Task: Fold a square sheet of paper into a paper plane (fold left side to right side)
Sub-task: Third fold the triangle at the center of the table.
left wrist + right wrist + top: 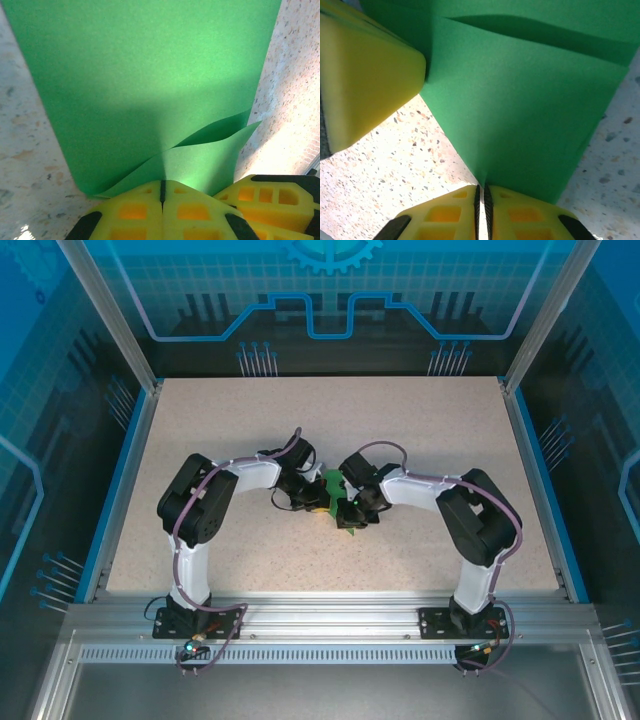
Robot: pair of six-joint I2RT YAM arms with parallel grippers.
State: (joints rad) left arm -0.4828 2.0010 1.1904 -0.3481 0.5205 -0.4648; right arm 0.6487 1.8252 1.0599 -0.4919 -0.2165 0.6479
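Note:
The square sheet of paper (333,483) is bright green and lies folded on the table between the two arms. In the left wrist view the paper (150,75) shows two layers, and the upper layer lifts in a curve toward my left gripper (162,184), which is shut on its near edge. In the right wrist view the paper (530,100) narrows to a point that runs into my right gripper (481,189), not yet shut on it, with a thin slit between the pads. From above, the left gripper (316,502) and right gripper (346,512) sit close together at the sheet's near end.
The speckled beige table (420,430) is bounded by blue rails and metal posts. The right gripper's yellow finger (272,200) crowds the left wrist view at lower right. The left gripper's yellow finger (365,75) stands at the upper left of the right wrist view.

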